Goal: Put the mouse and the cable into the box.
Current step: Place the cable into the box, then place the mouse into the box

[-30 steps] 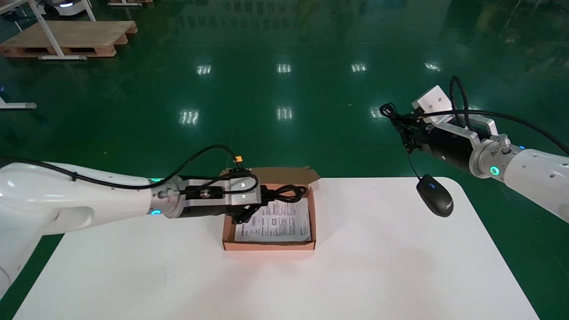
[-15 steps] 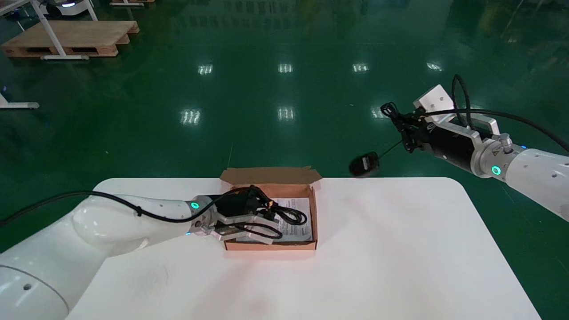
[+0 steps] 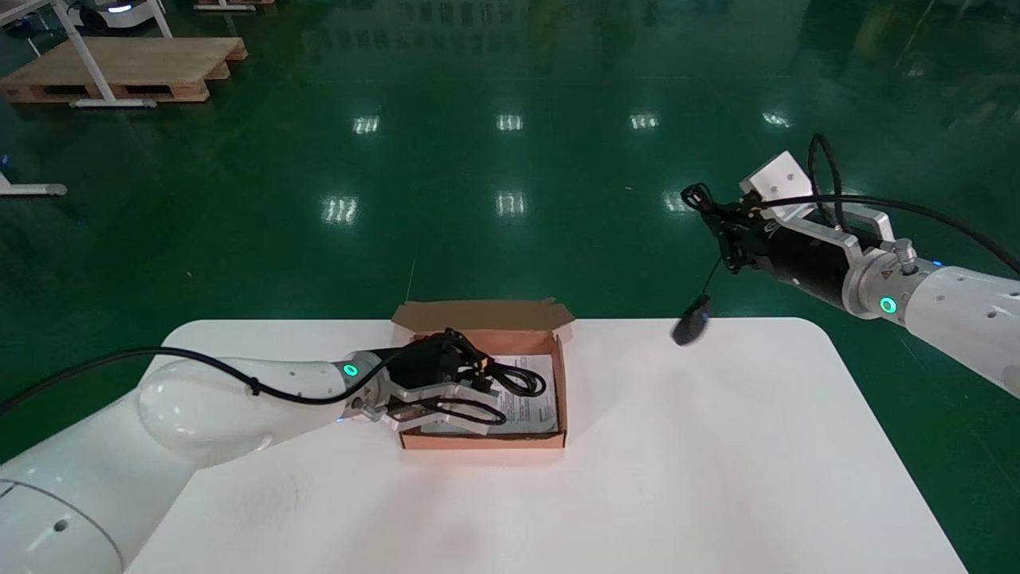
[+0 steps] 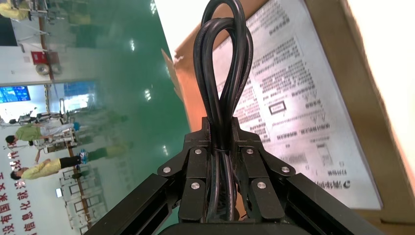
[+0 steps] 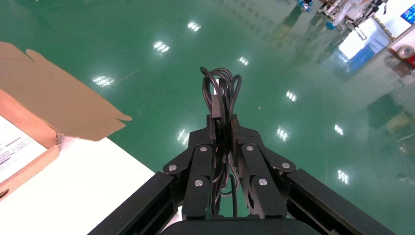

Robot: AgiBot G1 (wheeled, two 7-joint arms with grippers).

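The mouse [image 3: 690, 328] had swung back down from its higher swing of half a second before; the left arm had barely shifted.

The right gripper [image 3: 721, 231], raised past the table's [image 3: 677, 478] far right edge, was pinched on the coiled mouse cord [image 5: 221, 93]. The mouse dangled below it on a thin strand, over the table's far edge and well apart from the box [image 3: 562, 383]. From that gripper the box lay toward the robot's left and nearer its body, so I judged the carry had to run that way with the mouse settled. The left gripper [image 3: 446, 396], much the nearer, was already above the box, pressed together on the cable [image 4: 222, 73]. The cable's loop ran out ahead of the fingers [image 4: 195, 161] over the leaflet [image 4: 293, 112].
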